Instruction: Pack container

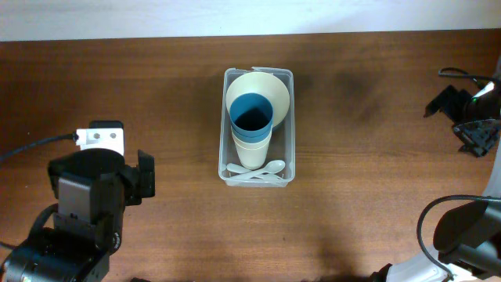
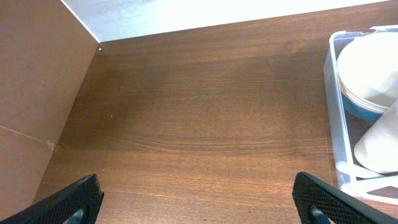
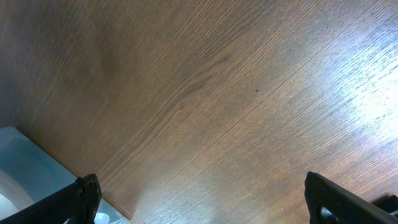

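Brown wooden table (image 1: pixel 156 94), as we list it. Left gripper (image 2: pixel 202 200): fingers spread wide, empty. Clear plastic container (image 1: pixel 222 160): well to its right, between both grippers, holding a cream bowl (image 1: pixel 274 88), stacked cups (image 1: pixel 250 125) and white spoons (image 1: pixel 262 171). Right gripper (image 3: pixel 214 200): fingers spread, empty, container off its left.

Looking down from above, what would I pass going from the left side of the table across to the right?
left gripper, open → clear container, already filled → right gripper, open, near the right edge
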Robot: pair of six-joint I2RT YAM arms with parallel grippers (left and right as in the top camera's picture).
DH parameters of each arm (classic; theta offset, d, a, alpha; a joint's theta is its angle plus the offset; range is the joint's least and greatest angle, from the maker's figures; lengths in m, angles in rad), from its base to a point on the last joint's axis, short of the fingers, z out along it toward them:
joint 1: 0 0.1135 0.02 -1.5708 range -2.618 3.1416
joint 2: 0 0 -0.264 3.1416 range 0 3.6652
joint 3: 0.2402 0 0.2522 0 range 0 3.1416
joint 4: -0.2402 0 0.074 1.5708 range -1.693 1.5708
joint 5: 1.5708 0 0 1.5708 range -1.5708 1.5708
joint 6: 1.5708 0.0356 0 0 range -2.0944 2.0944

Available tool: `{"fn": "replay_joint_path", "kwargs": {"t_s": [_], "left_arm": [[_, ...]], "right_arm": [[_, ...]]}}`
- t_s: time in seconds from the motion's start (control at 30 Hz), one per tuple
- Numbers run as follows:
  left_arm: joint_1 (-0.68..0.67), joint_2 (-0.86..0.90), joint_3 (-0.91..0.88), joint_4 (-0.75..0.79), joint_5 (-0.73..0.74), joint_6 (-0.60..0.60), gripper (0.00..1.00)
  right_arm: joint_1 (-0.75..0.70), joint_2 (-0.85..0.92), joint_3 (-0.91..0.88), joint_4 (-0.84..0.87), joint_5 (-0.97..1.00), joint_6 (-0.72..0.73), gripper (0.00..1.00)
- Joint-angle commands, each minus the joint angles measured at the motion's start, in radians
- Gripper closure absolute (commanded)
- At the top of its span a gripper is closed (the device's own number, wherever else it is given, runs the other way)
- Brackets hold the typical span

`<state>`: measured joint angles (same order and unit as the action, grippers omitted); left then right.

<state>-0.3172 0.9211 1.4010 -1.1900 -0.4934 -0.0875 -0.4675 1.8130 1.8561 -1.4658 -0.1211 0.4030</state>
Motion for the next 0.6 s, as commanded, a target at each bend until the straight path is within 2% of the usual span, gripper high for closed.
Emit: {"fn": "replay_joint_path", "kwargs": {"t_s": [0.0,0.23,0.5,0.57], "left_arm": [[0.006,0.000,0.007,-0.001,0.011,-0.013,0.00],[0.006,0.000,0.007,-0.001,0.011,-0.013,0.00],[0.006,0.000,0.007,-0.001,0.011,-0.013,0.00],[0.006,0.000,0.007,-0.001,0.011,-0.013,0.00]], "right_arm": [[0.022,-0.025,0.010,0.000,0.005,-0.006,0.01],[0.161,-0.177,0.010,0.000,0.005,-0.006,0.01],[0.417,-0.378,-0.014,0.000,0.007,-0.007,0.01],[0.449,-0.425,-0.033,0.015,0.095,-0.014,0.01]]}}
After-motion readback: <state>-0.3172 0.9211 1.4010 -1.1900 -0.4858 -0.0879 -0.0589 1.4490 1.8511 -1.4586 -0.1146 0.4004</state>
